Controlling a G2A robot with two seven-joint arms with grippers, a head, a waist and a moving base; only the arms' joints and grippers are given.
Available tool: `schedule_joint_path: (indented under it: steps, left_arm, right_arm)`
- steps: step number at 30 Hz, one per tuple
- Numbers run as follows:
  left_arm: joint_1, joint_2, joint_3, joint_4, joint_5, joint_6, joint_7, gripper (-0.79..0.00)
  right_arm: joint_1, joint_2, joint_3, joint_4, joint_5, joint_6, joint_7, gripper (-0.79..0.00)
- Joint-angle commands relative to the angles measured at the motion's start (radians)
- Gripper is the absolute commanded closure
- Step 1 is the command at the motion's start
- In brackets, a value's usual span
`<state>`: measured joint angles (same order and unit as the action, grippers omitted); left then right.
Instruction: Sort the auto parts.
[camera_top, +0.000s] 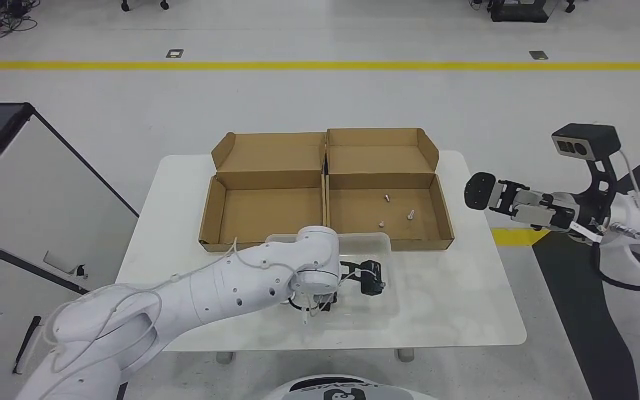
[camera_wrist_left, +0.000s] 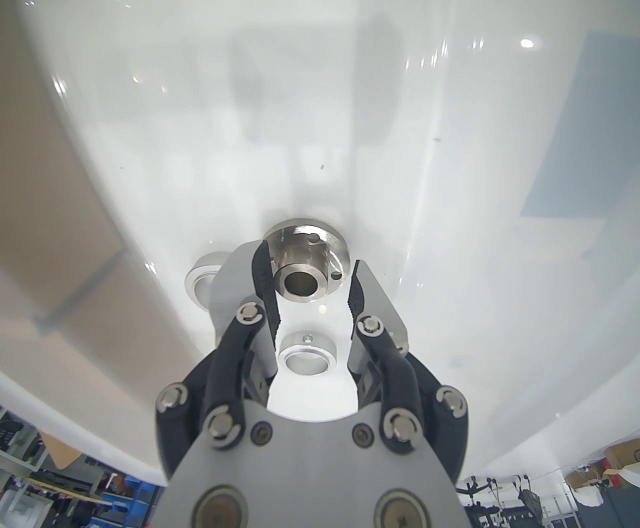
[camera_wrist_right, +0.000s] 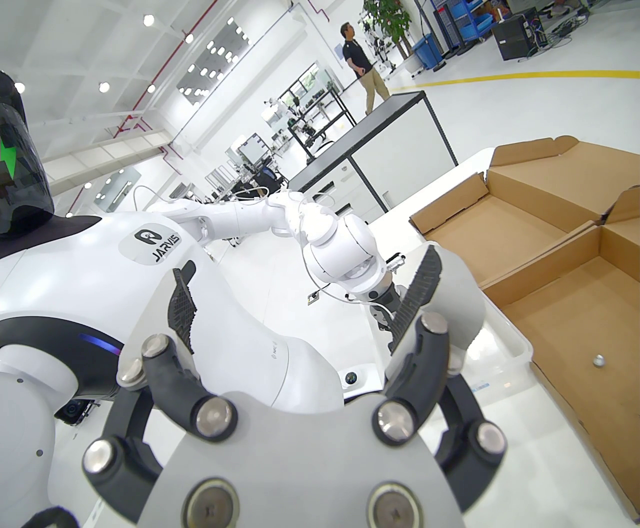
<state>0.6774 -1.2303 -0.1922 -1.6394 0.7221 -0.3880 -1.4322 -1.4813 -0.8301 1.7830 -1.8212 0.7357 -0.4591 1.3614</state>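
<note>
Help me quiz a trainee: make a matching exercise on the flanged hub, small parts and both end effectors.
1 flanged hub
2 small parts
3 right end effector
4 left end effector

A in the right cardboard box
B open, in the air beyond the table edge
C open, down inside the white bin
D between two black fingers

Pairs: 1-D, 2-A, 3-B, 4-C

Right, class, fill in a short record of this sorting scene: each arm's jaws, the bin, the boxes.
Left jaws: open, either side of a flanged hub in the clear bin
Bin, also: two metal rings
Right jaws: open, holding nothing, beyond the table edge
Left box: open, lid folded back
Right box: three small parts
</note>
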Motion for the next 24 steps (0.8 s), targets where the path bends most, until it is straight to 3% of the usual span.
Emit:
schedule_joint_path:
  steps: [1,24]
  left_arm:
    - [0.001,0.001,-0.001,-0.001,0.003,0.004,-0.004,-0.348]
    - [-0.014,-0.003,0.015,0.006,-0.014,0.008,-0.008,-0.314]
  right_arm:
    - [0.0,0.0,0.0,0.0,0.0,0.0,0.0,-0.785]
    - [0.0,0.0,0.0,0.0,0.0,0.0,0.0,-0.785]
